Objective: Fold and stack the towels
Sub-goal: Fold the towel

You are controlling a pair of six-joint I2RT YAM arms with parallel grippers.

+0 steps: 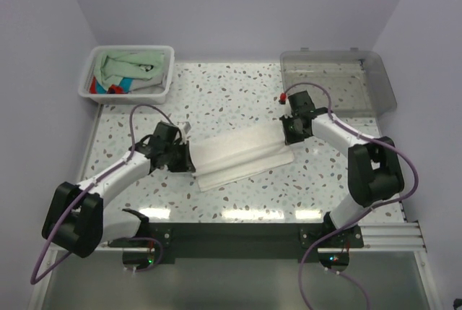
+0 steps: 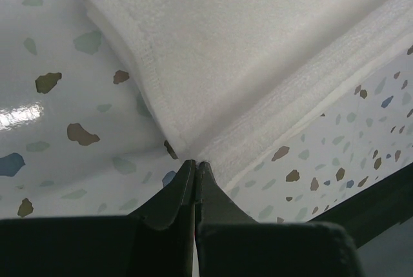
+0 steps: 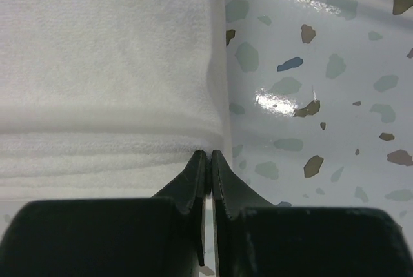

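A white towel [image 1: 242,157] lies stretched across the middle of the table, folded lengthwise into a long strip. My left gripper [image 1: 185,157] is shut on the white towel's left corner [image 2: 193,151], its fingertips pinching the hem. At the other end my right gripper [image 1: 290,133] is shut on the white towel's right corner [image 3: 208,144]. More towels lie in the white basket [image 1: 164,92]: a pale mint green one [image 1: 130,64] and a turquoise-and-red patterned one [image 1: 115,87].
A clear grey plastic tray [image 1: 375,82] stands at the back right of the speckled table [image 1: 238,93]. The white basket stands at the back left. A dark rail [image 1: 238,234] runs along the near edge between the arm bases.
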